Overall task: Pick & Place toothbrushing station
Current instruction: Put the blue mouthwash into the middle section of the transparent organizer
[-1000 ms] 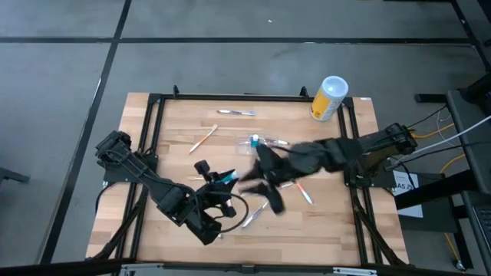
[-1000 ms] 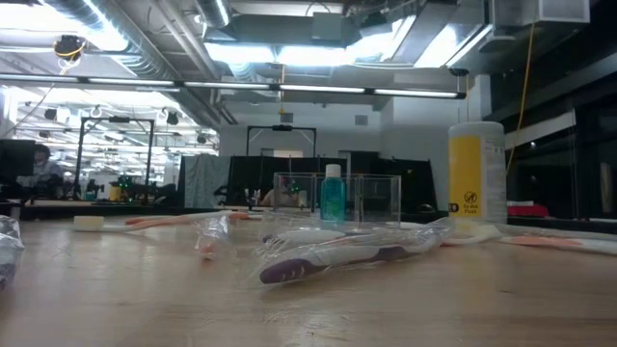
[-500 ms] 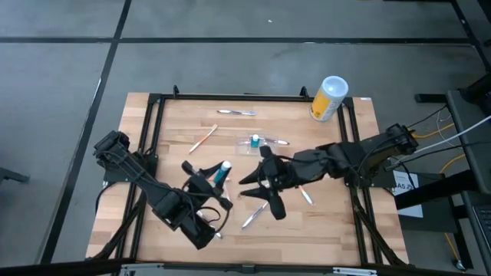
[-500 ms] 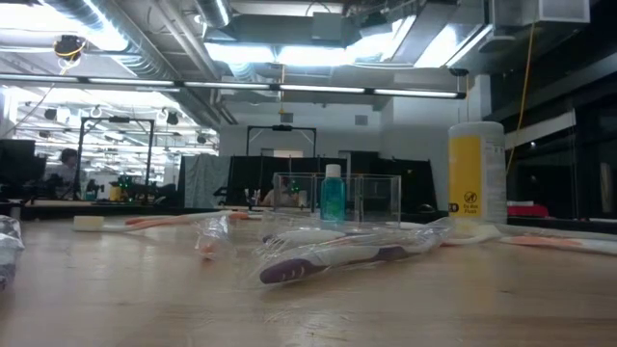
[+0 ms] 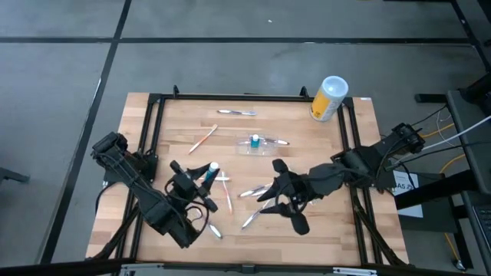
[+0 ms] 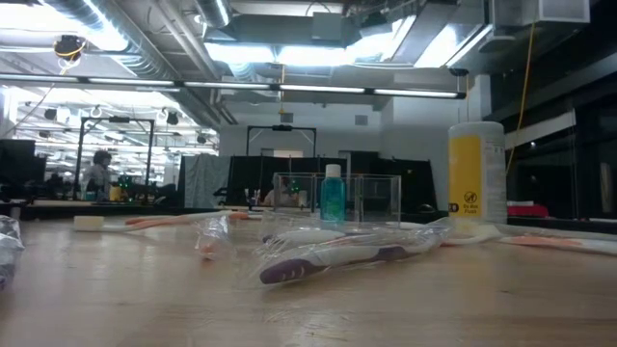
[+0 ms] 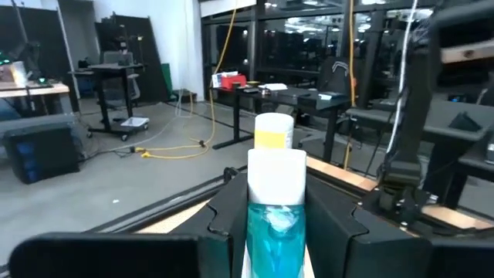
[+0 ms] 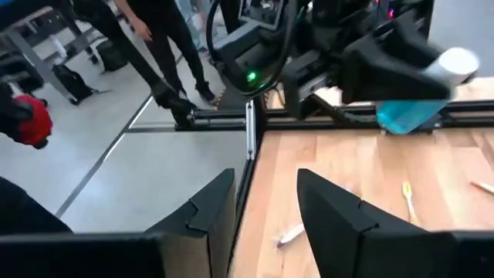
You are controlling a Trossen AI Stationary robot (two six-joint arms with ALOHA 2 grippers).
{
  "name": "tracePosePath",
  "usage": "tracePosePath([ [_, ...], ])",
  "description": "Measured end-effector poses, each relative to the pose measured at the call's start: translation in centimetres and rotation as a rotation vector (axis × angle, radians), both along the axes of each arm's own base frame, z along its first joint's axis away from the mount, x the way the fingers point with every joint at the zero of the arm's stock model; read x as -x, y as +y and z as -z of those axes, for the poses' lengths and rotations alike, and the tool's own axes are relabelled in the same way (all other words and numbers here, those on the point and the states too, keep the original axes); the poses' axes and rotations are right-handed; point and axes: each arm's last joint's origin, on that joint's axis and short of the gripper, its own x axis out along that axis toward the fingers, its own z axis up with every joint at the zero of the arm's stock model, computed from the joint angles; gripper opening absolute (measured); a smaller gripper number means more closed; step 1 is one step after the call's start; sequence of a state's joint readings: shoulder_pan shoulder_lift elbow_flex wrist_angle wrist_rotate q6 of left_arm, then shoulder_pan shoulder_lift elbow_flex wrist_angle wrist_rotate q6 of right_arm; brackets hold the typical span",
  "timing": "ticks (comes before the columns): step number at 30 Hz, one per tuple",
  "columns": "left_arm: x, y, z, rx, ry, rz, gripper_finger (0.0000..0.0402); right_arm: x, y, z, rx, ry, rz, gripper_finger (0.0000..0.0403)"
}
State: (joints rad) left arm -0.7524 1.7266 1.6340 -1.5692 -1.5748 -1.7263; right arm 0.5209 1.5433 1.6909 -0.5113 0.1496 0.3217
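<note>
The toothbrushing station (image 5: pixel 256 144) is seen standing mid-table, with bare wood around it and a yellow canister (image 5: pixel 328 98) well apart near the far edge. Toward the near edge from the station, the left gripper (image 5: pixel 201 179) is raised, clamped on a blue bottle (image 7: pixel 275 224); the right gripper (image 5: pixel 270 193) is held empty, fingers parted. The canister's label cannot be read.
</note>
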Motion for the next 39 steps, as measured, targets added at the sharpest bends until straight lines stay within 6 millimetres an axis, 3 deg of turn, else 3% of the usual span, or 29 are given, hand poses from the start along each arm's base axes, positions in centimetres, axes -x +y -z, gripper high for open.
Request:
tracePosePath([
  [8, 0.9, -0.2, -0.7, -0.05, 0.058, 0.026, 0.009, 1.2, -1.3, -1.5, 0.002, -0.049, 0.052, 0.0142],
  [14, 4.2, -0.4, -3.2, -0.028, 0.03, 0.114, 0.009, 2.2, -1.9, -2.5, -0.052, -0.066, 0.065, 0.0142],
  [20, 7.8, -3.0, -4.4, 0.064, -0.047, 0.276, 0.009, 3.2, -1.4, -3.7, -0.094, -0.144, 0.054, 0.0142],
  [25, 8.9, -5.7, -6.3, 0.119, -0.077, 0.36, 0.009, 3.3, -1.1, -5.0, -0.139, -0.259, 0.04, 0.0142],
  [32, 6.9, -8.4, -11.4, 0.091, 0.014, 0.544, 0.009, 3.4, -0.9, -5.2, -0.152, -0.28, 0.012, 0.0142],
  [35, 5.3, -8.2, -13.1, 0.017, 0.003, 0.658, 0.009, 4.1, -0.3, -5.6, -0.171, -0.296, -0.04, 0.0142],
  [39, 2.6, -6.6, -13.0, -0.062, 0.046, 0.706, 0.009, 5.9, 0.9, -6.1, -0.163, -0.308, -0.071, 0.0142],
])
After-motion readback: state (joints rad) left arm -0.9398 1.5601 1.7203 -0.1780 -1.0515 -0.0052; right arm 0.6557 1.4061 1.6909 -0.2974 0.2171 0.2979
